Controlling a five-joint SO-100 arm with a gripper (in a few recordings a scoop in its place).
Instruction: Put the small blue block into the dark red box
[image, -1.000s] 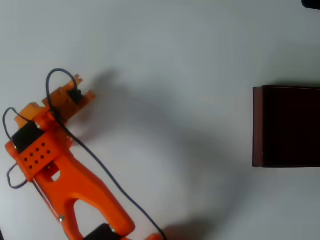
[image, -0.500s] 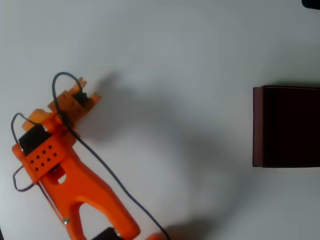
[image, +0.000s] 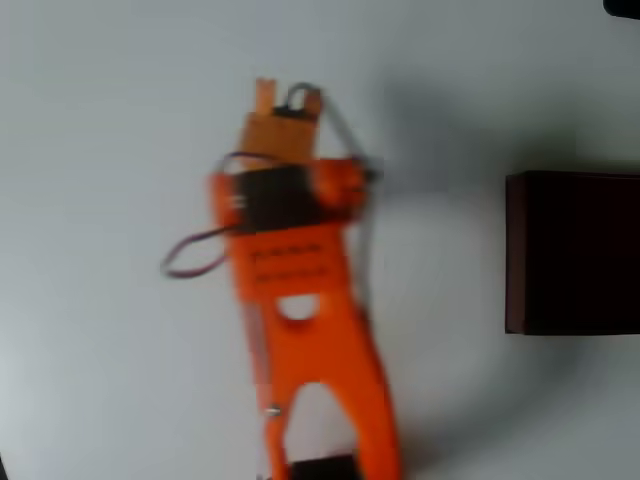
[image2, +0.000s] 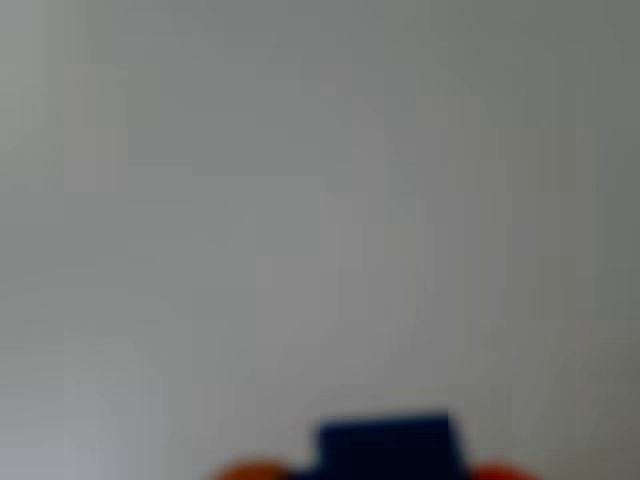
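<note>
Overhead view: orange arm (image: 300, 300) blurred, stretched up the pale surface (image: 110, 120), gripper (image: 287, 97) at its top end, well left of the dark red box (image: 570, 252) and roughly level with that box. Box seated on the surface at the right edge, dark inside. Fingers (image: 265, 93) and whatever lay between them hidden from above by the wrist.

Wrist view: small blue block (image2: 385, 445) at the bottom edge, flanked left and right by blurred orange finger tips (image2: 245, 470) just beside it, apparently pinched between them; contact not sharp enough to be sure. Pale surface behind the block, heavily blurred. Block therefore at the gripper, well left of the box, not inside it.
</note>
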